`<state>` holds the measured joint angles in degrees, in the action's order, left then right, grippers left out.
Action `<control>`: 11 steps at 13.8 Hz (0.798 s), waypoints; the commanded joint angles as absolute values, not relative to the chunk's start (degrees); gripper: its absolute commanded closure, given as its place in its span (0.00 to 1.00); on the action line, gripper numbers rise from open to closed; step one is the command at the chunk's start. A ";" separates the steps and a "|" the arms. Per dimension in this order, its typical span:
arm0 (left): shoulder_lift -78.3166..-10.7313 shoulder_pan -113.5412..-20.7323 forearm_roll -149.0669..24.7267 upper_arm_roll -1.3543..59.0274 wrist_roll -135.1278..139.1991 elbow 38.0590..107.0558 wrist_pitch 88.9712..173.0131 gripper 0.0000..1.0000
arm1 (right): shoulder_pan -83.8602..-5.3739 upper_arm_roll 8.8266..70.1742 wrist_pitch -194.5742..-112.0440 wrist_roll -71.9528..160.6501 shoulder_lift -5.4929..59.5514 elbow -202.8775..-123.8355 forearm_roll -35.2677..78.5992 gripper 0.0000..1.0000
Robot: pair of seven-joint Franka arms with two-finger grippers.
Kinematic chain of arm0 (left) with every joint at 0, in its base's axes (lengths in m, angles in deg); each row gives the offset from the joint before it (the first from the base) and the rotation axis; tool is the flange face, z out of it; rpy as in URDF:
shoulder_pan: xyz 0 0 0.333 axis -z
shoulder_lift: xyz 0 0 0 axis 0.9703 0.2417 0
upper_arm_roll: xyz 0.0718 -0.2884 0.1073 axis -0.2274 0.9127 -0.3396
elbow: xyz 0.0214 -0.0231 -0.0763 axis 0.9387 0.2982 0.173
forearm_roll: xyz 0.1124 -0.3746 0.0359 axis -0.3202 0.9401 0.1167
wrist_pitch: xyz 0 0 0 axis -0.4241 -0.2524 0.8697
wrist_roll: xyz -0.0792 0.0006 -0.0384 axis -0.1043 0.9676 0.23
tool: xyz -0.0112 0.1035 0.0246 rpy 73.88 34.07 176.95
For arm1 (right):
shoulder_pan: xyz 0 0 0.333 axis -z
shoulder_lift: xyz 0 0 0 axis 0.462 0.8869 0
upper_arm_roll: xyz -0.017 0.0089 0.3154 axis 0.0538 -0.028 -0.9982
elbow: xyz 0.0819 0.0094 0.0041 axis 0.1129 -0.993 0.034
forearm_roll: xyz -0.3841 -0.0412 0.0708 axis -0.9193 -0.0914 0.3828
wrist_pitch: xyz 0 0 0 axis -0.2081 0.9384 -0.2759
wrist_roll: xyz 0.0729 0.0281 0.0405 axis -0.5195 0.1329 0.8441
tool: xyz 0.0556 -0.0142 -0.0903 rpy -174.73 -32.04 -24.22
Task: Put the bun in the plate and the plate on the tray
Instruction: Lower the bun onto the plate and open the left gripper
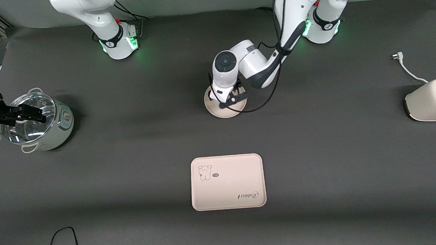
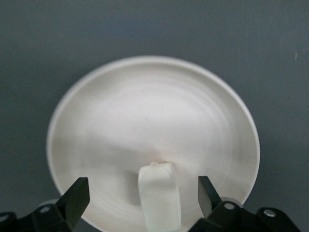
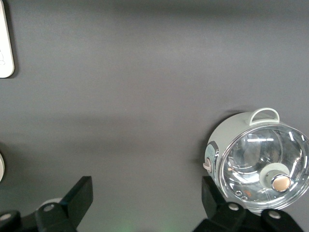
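The left gripper [image 1: 231, 98] hangs low over the round, plain cream-beige plate [image 1: 217, 113], which rests on the dark grey table mat [image 1: 131, 179] near the middle of the table. In the left wrist view its two black fingers [image 2: 77, 198] are spread wide, released, and the small cream-white rounded block of a bun [image 2: 159, 195] lies between them on the floor of the plate [image 2: 145, 111], touching neither finger. The bun sits a little off the plate's centre.

The cream-beige rectangular tray [image 1: 227, 185] with rounded corners lies at 6 o'clock from the plate, nearer to the front camera and well apart from it. It carries a small cartoon animal drawing [image 1: 205, 172] and the script "Rabbit" [image 1: 248, 195]; nothing stands on it.

The right gripper [image 1: 23, 114] waits over a pale green electric pot with a glass lid [image 1: 35, 122] at the right arm's end of the table. In the right wrist view its black fingers [image 3: 79, 195] stand wide apart, holding nothing, and the pot [image 3: 258, 162] shows beside them.

A white toaster [image 1: 431, 100] with its cord [image 1: 409, 71] rests at the left arm's end, at 3 o'clock from the plate.
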<state>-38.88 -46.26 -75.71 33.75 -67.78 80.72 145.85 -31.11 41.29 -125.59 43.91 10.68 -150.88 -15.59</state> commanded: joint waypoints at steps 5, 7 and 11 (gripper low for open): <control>-44.48 -62.27 -76.17 33.63 -50.44 61.03 114.14 0.01 | -33.40 41.17 -124.70 42.57 9.28 -151.96 -14.57 0.00; -44.57 -68.25 -76.70 33.63 -43.32 57.93 111.31 0.01 | -35.16 41.26 -124.44 40.04 7.44 -153.71 -11.68 0.00; -47.90 -78.01 -79.15 33.45 -27.06 57.75 108.24 0.01 | -43.05 41.17 -124.44 30.83 5.41 -155.21 -10.17 0.00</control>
<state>-46.04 -74.58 -77.11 32.82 -33.61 57.94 110.90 -38.77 40.95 -124.39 36.75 8.24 -152.65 -10.86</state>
